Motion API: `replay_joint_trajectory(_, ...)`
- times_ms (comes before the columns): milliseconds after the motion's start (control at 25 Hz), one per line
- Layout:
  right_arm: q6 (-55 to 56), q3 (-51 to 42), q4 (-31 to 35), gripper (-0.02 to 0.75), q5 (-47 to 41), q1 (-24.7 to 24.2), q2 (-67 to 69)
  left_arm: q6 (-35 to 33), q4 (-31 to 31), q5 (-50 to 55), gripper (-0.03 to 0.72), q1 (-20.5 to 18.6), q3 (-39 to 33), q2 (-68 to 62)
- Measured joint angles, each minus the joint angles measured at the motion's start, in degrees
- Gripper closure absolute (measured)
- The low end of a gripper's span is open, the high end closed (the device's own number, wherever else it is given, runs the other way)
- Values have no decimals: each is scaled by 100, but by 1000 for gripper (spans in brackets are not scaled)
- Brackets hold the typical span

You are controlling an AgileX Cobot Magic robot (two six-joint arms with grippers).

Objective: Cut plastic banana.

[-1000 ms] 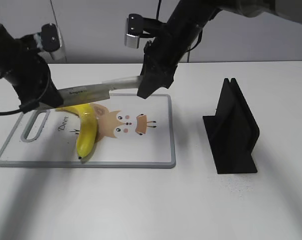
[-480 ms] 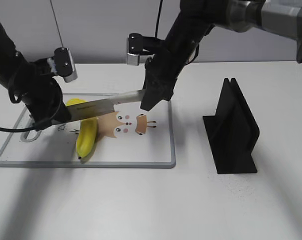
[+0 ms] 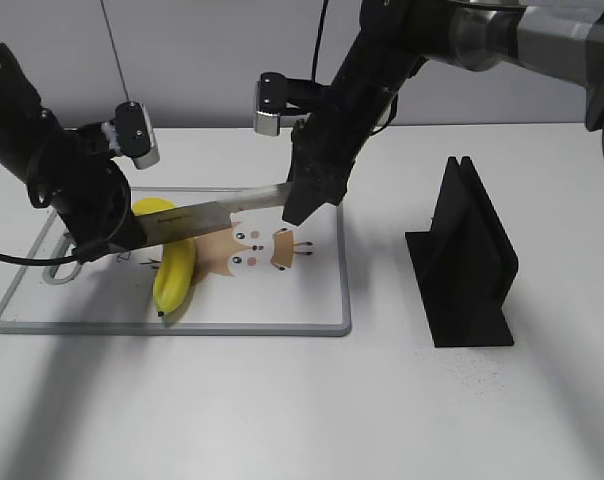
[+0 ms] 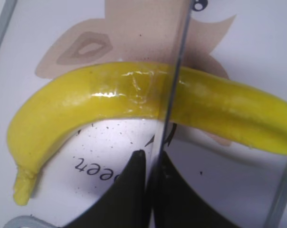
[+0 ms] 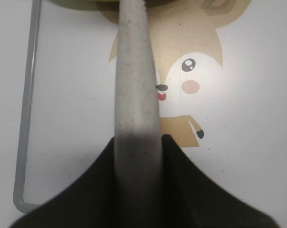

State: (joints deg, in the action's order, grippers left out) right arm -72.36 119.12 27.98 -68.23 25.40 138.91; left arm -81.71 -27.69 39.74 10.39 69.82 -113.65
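Here, plastic banana (image 3: 175,270) lengthwise front-to-back on cutting board (image 3: 282,310), knife (image 3: 212,211) crosswise.

Exterior view: bright, even light from above, nothing blown out. Soft wide shadows lie on the table (image 3: 282,400) near the camera, left and right; a denser one sits beside the black stand (image 3: 462,260). Sharp overall, no visible edge distortion. Left wrist view: white glare streaks on top of the plastic banana (image 4: 134,97), a shadow just below it, knife edge (image 4: 174,76) crisp, black claw (image 4: 150,190) tips soft. Right wrist view: knife (image 5: 136,80) blurred and grainy, printed board (image 5: 219,71) behind it sharper, right claw (image 5: 138,190) dark, no detail
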Motion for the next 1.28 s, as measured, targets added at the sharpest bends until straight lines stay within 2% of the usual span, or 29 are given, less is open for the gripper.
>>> replay_joint_trajectory(1280,35,76,152,531,-160,-76,271,-21,-99,93,668,-11,57,-147)
